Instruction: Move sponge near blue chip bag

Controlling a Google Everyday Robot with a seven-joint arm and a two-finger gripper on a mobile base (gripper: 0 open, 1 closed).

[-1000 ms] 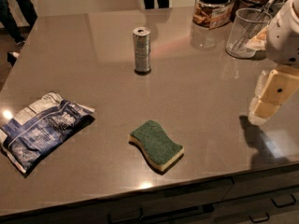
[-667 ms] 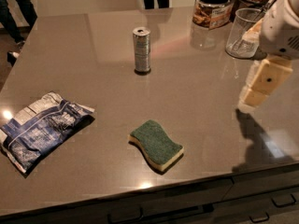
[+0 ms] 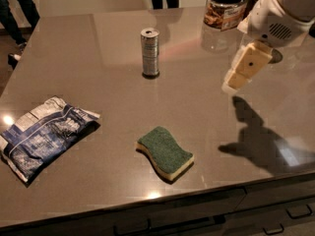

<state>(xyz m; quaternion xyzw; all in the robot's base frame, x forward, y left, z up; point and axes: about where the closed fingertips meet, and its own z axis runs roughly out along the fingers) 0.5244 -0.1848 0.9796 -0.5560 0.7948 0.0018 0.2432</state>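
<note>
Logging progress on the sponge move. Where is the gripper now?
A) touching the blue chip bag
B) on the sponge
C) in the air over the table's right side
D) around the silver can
C: the gripper hangs above the right side of the table, apart from the sponge near the front edge and the blue chip bag at the left.

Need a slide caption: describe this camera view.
Gripper hovers at right above the table, apart from the sponge; blue chip bag lies at left, silver can stands behind.

Silver can (upright), lidded jar, grey table
</note>
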